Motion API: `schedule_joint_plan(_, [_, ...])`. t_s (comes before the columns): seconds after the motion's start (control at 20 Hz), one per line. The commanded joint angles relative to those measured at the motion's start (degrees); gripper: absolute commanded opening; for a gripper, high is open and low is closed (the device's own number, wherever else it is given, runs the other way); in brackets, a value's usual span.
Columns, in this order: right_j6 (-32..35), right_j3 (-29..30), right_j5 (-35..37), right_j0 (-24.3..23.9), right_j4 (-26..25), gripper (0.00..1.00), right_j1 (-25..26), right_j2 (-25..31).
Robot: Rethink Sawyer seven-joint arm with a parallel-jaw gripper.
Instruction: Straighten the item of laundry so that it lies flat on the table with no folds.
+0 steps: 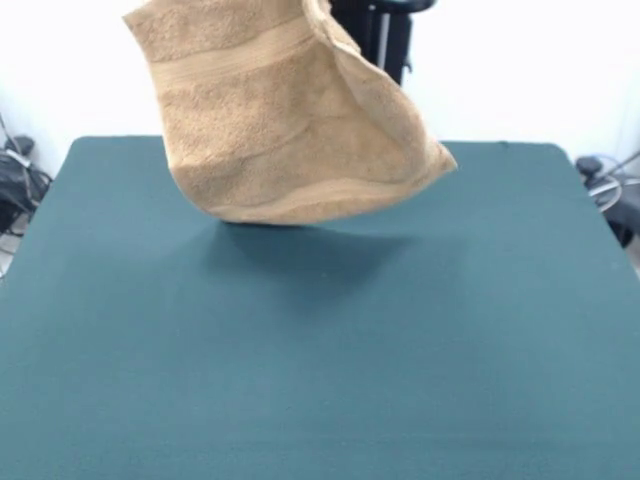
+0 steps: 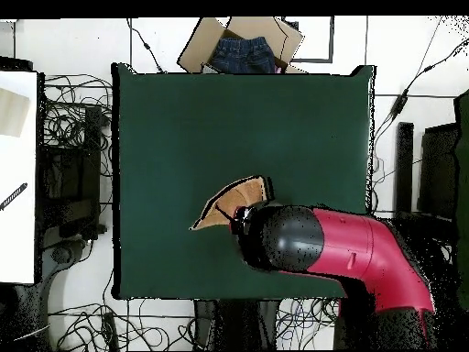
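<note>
The tan terry towel (image 1: 285, 120) hangs in the air above the far middle of the green table (image 1: 320, 380), bunched and folded, with its border bands showing. Its lower edge is clear of the cloth and casts a shadow beneath. Its top runs out of the picture's upper edge, where my gripper holds it out of sight. In the overhead view the towel (image 2: 234, 202) shows as a narrow folded shape beside the end of my red and black arm (image 2: 302, 240), which covers the gripper. The white label does not show.
A cardboard box with blue jeans (image 2: 243, 46) sits beyond the table's far edge in the overhead view. A white surface (image 2: 18, 174) and tangled cables (image 2: 78, 137) lie beside the table. The black pedestal (image 1: 385, 35) stands behind the towel.
</note>
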Motion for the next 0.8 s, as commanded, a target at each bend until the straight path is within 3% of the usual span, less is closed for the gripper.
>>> schedule_joint_plan(0.05, [-3.43,5.61,-8.49,-0.27,-1.2,0.0,4.98,3.41])
schedule_joint_plan(0.35, [-1.97,6.01,-11.46,0.74,-1.73,0.0,6.56,3.51])
schedule_joint_plan(0.6, [2.08,1.28,-13.47,4.97,-5.55,0.0,14.14,1.64])
schedule_joint_plan(0.8, [0.35,-5.59,-15.7,6.5,-8.8,0.0,22.09,1.44])
